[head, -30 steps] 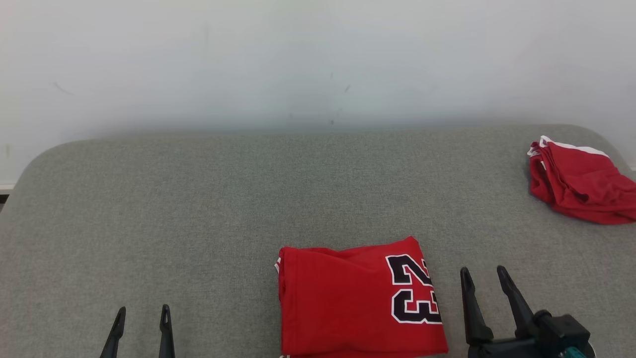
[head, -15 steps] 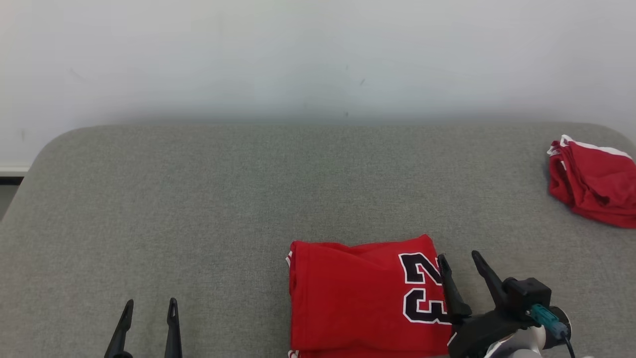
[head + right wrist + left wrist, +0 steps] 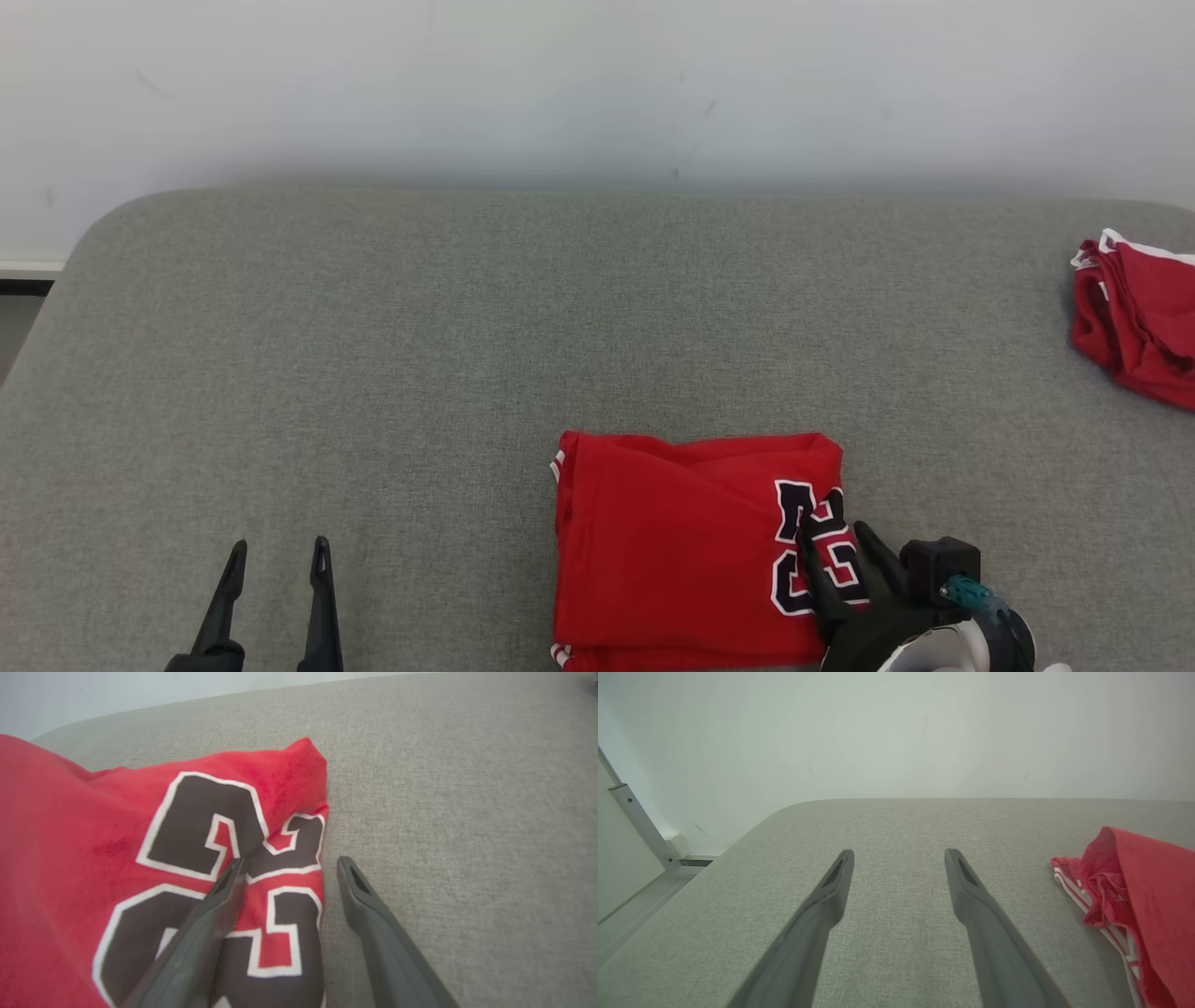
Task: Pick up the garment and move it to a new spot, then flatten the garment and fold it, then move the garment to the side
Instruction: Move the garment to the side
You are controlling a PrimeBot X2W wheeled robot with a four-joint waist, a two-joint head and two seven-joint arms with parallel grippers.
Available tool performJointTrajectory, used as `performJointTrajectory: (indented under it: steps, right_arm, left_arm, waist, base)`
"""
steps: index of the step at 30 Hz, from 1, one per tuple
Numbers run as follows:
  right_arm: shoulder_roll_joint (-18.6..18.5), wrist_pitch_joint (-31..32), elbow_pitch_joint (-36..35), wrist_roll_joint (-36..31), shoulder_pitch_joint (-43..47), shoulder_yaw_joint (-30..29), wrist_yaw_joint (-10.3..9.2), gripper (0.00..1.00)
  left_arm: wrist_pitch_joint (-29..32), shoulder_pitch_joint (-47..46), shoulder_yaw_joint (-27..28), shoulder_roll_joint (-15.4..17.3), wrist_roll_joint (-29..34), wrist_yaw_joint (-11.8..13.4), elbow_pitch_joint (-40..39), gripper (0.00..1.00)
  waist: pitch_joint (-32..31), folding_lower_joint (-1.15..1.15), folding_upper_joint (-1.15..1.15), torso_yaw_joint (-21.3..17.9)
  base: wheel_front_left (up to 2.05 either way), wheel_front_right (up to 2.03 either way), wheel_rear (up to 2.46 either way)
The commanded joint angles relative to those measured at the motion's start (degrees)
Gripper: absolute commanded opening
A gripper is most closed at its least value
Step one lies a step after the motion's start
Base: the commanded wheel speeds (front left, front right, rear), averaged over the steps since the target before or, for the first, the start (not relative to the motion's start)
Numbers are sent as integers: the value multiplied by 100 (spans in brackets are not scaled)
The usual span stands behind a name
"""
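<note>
Right gripper at 5 o'clock in head view, arm coming in from the bottom edge, fingers pointing toward 11 o'clock, jaws spread wide, nothing grasped; in right wrist view its left finger lies over the printed number 23 and its right finger over bare grey cushion just beside the cloth edge, so it straddles that edge, contact with fabric cannot be told. Left gripper at 7 o'clock, raised well over the cushion, fingers pointing to 12, released and empty, well apart from the cloth. Red garment folded into a rough rectangle at 6 o'clock near the front edge, black number with white outline on its right side, white trim at the left corners. Second red bundle at 3 o'clock, crumpled
</note>
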Motion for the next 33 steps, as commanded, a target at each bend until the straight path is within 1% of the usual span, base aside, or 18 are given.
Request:
performJointTrajectory:
  steps: [1, 2, 3, 8, 14, 15, 21, 25, 29, 30, 33]
  right_arm:
    - [31, 9, 82, 60, -36, 73, -17, 99]
    - [47, 26, 160, 121, -49, 134, -17, 61]
    - [53, 21, 227, 174, -74, 180, -18, 1]
    - [-58, -44, 399, 358, -319, 332, -18, 0]
    - [-296, -149, 326, 471, -848, 491, -18, 0]
    - [-408, -162, 281, 510, -1102, 561, -18, 0]
    - [-880, -63, 134, 566, -1923, 715, -18, 0]
    - [-1318, 61, -72, 571, -2450, 806, -18, 0]
    - [-1799, 191, -360, 610, -2925, 860, -18, 0]
    - [-1799, 191, -360, 610, -2925, 860, -18, 0]
    - [-2155, 282, -601, 644, -3146, 778, -18, 0]
  left_arm:
    - [-17, -77, 12, -12, -22, 24, 0, 100]
    - [-17, -88, 12, -13, -25, 25, 4, 100]
    - [-17, -97, 11, -14, -29, 25, 6, 100]
    - [-17, -155, 17, -19, -54, 25, -9, 100]
    - [-17, -256, 42, -23, -126, 25, -90, 100]
    - [-17, -295, 49, -24, -155, 23, -119, 100]
    - [-17, -536, -11, -26, -188, 0, -219, 100]
    - [-17, -753, -27, -27, -181, -22, -401, 100]
    - [-17, -945, -59, -22, -83, -41, -671, 100]
    - [-17, -945, -59, -22, -83, -41, -671, 100]
    - [-17, -1120, -96, 23, -25, -75, -847, 100]
  waist:
    - [17, 0, 0, 0]
    - [28, 0, 0, -3]
    - [40, 0, 0, -6]
    - [124, 0, 0, -36]
    - [335, 0, 0, -94]
    - [460, 0, 0, -132]
    - [971, 0, 0, -232]
    - [1410, 0, 0, -355]
    - [1859, 0, 0, -578]
    - [1859, 0, 0, -578]
    - [2147, 0, 0, -718]
  base:
    - [0, 0, 0]
    - [0, 0, 0]
    - [0, 0, 0]
    - [0, 0, 0]
    - [0, 0, 0]
    - [0, 0, 0]
    - [0, 0, 0]
    - [0, 0, 0]
    - [0, 0, 0]
    - [0, 0, 0]
    - [0, 0, 0]
